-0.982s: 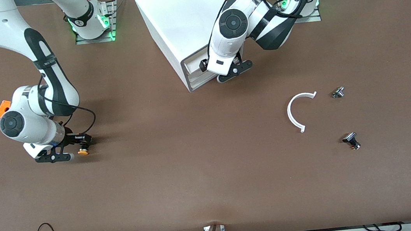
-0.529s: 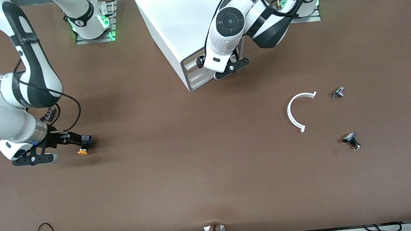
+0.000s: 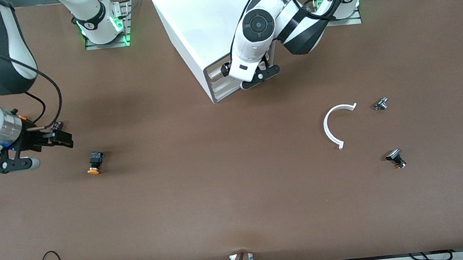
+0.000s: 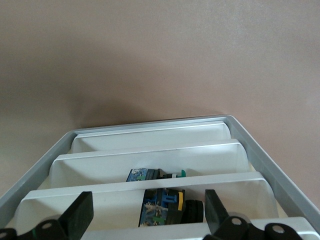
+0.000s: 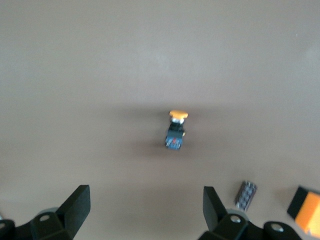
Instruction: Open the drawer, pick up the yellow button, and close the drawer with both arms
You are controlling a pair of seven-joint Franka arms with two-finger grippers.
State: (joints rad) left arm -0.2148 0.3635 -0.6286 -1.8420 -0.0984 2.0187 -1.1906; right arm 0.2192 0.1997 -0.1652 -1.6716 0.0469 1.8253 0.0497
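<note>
The button [image 3: 94, 162], orange-yellow cap on a black body, lies alone on the brown table toward the right arm's end; it also shows in the right wrist view [image 5: 175, 132]. My right gripper [image 3: 66, 140] hangs open and empty above the table [image 5: 144, 202], apart from the button and closer to the right arm's end. My left gripper [image 3: 254, 77] is open at the front of the white cabinet [image 3: 200, 23], its fingers [image 4: 80, 215] either side of the drawer [image 4: 145, 231]. In the front view the drawer [image 3: 215, 72] does not jut out of the cabinet.
Small parts lie in the lower drawers [image 4: 165, 202]. A small dark cylinder [image 5: 245, 194] and an orange box [image 5: 307, 210] sit near the right gripper. Toward the left arm's end lie a white C-shaped ring [image 3: 337, 126] and two metal-stemmed parts [image 3: 380, 104] [image 3: 395, 158].
My right gripper has opened, let go of the button on the table, and risen away toward the right arm's end. My left gripper has edged closer to the cabinet front.
</note>
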